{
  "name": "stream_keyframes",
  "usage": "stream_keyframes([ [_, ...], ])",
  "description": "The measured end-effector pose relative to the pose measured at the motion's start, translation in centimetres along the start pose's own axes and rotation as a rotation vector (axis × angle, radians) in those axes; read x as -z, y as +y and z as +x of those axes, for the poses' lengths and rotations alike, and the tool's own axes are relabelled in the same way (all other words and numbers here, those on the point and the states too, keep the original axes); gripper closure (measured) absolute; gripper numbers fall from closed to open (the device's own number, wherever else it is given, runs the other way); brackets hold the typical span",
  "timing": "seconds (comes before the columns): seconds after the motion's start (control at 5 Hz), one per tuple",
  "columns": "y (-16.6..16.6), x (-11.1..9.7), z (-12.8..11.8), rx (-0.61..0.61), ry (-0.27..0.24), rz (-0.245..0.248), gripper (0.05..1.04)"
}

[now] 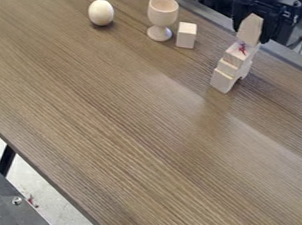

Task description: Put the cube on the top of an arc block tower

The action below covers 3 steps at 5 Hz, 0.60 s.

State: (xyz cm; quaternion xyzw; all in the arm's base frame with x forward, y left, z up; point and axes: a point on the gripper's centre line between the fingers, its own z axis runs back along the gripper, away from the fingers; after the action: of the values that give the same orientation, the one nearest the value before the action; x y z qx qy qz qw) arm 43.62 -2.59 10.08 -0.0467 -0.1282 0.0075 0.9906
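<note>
The black gripper point(250, 34) is at the upper right in the camera view, over the tower's top, and shut on a pale wooden block point(250, 27). This block stands tall between the fingers, its lower end close against the tower's top; I cannot tell if they touch. Below it, the arc block tower point(229, 68) rises from the table in uneven steps, with a red mark near its top and an arch opening at its lower right. A small pale wooden cube point(186, 35) rests on the table, left of the tower.
A wooden goblet-shaped cup point(162, 14) stands just left of the small cube. Farther left lies a white egg point(101, 13). The brown tabletop point(133, 118) stretches toward the lower right, and its back edge runs behind the tower.
</note>
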Motion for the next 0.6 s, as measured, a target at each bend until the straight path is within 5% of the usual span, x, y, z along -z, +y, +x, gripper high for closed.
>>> stream_keyframes([
  [0.2, 0.07, -0.01, -0.12, -0.005, 0.008, 0.000, 0.133],
  [0.6, 0.11, -0.01, -0.16, -0.008, 0.011, 0.003, 0.085],
])
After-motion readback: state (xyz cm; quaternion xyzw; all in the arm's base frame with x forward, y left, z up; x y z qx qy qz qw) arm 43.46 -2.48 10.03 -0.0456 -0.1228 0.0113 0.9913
